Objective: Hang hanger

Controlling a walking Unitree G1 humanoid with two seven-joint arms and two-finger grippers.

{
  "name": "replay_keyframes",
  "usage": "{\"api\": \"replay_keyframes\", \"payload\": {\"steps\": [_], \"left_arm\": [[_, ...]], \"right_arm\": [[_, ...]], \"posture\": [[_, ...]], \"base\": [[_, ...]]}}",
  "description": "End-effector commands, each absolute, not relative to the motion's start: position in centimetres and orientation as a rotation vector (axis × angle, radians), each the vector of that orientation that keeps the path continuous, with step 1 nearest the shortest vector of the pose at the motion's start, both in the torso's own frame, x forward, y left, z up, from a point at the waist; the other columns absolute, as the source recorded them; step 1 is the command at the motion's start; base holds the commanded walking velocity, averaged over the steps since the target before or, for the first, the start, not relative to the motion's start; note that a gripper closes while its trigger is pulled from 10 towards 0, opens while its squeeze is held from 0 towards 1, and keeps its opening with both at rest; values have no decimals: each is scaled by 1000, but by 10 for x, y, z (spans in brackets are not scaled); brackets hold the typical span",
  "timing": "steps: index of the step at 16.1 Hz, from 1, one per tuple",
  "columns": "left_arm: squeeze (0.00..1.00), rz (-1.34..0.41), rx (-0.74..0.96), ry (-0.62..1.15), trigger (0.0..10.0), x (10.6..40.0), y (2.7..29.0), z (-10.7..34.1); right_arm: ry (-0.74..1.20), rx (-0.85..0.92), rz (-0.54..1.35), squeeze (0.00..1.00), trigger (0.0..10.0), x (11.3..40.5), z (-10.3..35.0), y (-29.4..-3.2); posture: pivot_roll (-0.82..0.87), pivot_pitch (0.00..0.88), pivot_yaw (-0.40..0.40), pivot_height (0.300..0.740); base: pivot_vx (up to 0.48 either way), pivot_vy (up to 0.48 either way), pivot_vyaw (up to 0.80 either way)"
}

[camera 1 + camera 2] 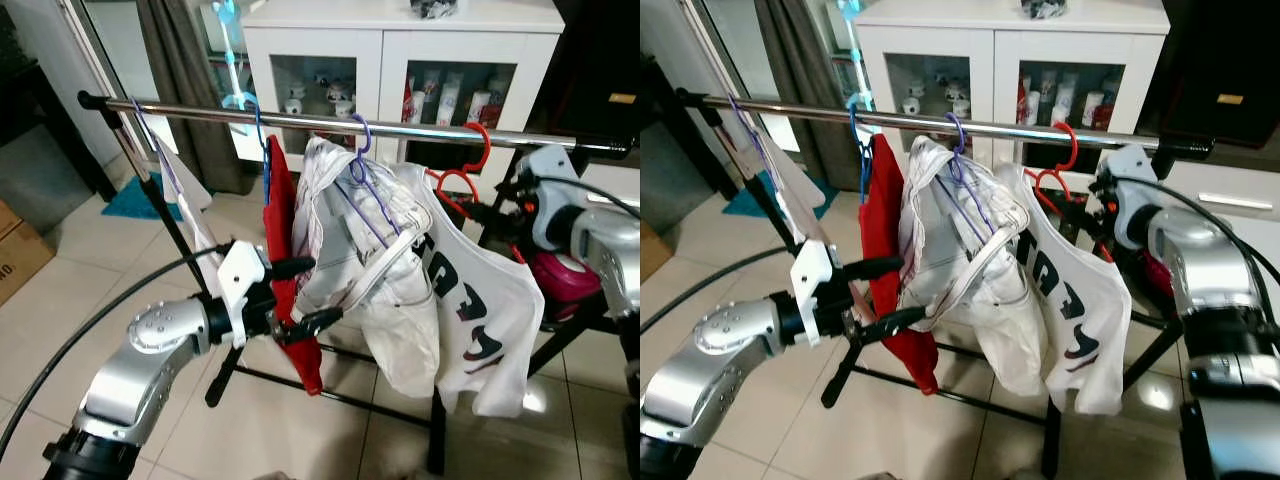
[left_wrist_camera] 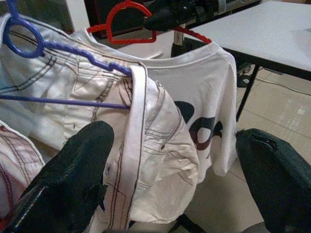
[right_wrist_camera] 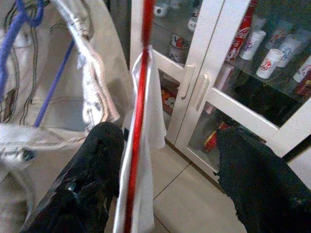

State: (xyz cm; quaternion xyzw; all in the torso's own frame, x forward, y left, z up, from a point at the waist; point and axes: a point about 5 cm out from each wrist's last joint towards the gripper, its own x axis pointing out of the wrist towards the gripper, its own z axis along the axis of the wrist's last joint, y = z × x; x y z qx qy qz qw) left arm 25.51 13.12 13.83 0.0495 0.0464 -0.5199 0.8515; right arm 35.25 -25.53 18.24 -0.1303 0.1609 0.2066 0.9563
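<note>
I count four hangers on the rail [image 1: 330, 123]; my right hand [image 1: 507, 205], spread, seems partly hidden behind the shirt [image 1: 480, 300], left hand [image 1: 305, 295] spread.

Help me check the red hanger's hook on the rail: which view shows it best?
The left eye view: the red hanger shows its hook over the rail, with the white T-shirt on it. The right eye view shows much the same. The left wrist view shows its neck and shoulders, no rail. The right wrist view shows one red bar close up.
</note>
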Motion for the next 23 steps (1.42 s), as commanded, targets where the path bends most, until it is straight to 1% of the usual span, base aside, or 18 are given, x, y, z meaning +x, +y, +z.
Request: {"api": "replay_keyframes", "payload": {"steps": [1, 2, 3, 4, 5, 6, 11, 16, 21, 23], "left_arm": [[0, -1098, 130, 105, 10000, 257, 133, 139], [0, -1096, 127, 103, 10000, 257, 134, 140], [0, -1097, 129, 105, 10000, 257, 135, 140], [0, -1096, 136, 108, 10000, 258, 134, 140], [0, -1093, 131, 106, 10000, 258, 134, 140], [0, -1093, 123, 104, 10000, 257, 134, 140], [0, -1097, 125, 107, 10000, 257, 132, 139], [0, -1096, 127, 106, 10000, 258, 132, 140], [0, -1096, 130, 108, 10000, 258, 133, 139], [0, -1096, 127, 106, 10000, 259, 133, 140]], "right_arm": [[323, -250, 410, 0, 10000, 357, 180, -254], [322, -237, 408, 0, 10000, 359, 177, -252], [313, -210, 399, 0, 9765, 361, 178, -253], [314, -188, 380, 0, 5765, 363, 177, -254], [320, -187, 379, 0, 2588, 364, 176, -253], [322, -176, 377, 0, 0, 364, 176, -253], [327, -133, 371, 0, 0, 368, 174, -254], [323, -110, 386, 0, 0, 371, 175, -249], [317, -105, 416, 0, 0, 369, 173, -245], [320, -90, 389, 0, 0, 366, 171, -246]], "posture": [[-109, 0, 127, 740], [-110, 0, 129, 740], [-104, 0, 125, 740], [-101, 0, 122, 740], [-101, 0, 122, 740], [-106, 0, 125, 740], [-105, 0, 125, 740], [-106, 0, 129, 740], [-105, 0, 131, 740], [-112, 0, 138, 740]], "base": [[0, 0, 0], [0, 0, 0], [0, 0, 0], [0, 0, 0], [0, 0, 0], [0, 0, 0], [0, 0, 0], [0, 0, 0], [0, 0, 0], [0, 0, 0]]}}
